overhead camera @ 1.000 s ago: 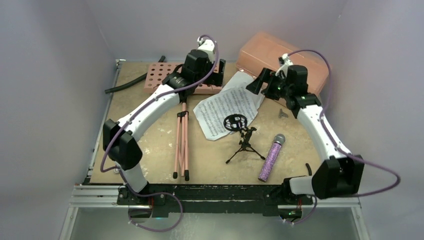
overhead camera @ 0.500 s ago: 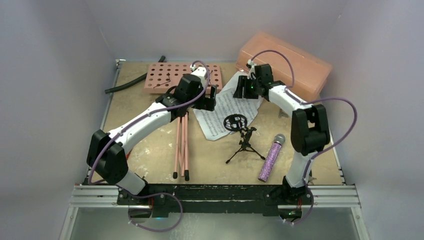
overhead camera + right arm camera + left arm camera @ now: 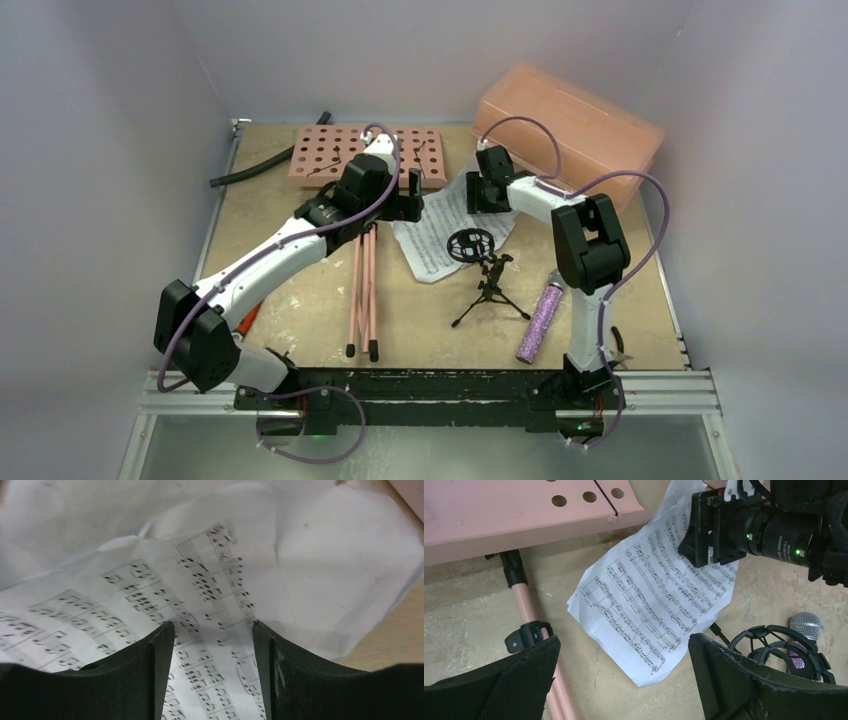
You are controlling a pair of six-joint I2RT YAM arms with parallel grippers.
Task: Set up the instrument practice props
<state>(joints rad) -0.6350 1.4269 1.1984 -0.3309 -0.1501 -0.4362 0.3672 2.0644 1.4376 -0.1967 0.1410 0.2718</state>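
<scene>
Counted: 1 pink music stand lying flat at centre left, 1 sheet-music pile just right of it, 1 black mic stand upright w/ its ring over the paper's near end, and 1 purple mic lying to its right. 2 grippers: left gripper spread wide above the paper. The right gripper is part-spread w/ tips at the paper's far end, nothing visibly pinched btwn them.

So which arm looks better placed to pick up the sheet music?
Right, probably: the right gripper sits low over the sheet music, fingers astride the paper's far end. The left gripper hangs higher above it, wide open.
</scene>
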